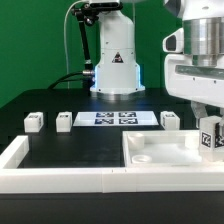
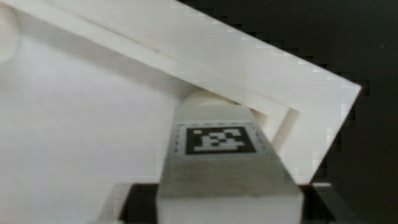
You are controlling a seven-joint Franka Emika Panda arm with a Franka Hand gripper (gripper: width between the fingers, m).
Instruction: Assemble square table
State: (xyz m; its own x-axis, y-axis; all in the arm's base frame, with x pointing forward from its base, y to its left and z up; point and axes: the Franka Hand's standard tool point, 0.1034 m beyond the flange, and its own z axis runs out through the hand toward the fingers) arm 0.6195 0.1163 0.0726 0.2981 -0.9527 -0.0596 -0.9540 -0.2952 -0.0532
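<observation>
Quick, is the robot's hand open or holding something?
Gripper: closed on a small white plastic table leg with a black-white tag.

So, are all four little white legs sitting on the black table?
No, only three legs sit on the table; the fourth leg is held in the end effector.

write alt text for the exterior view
The pincer holds a tagged white table leg at a corner of the square tabletop, at the exterior view's right. Three more legs and the marker board sit in a row on the black table.
</observation>
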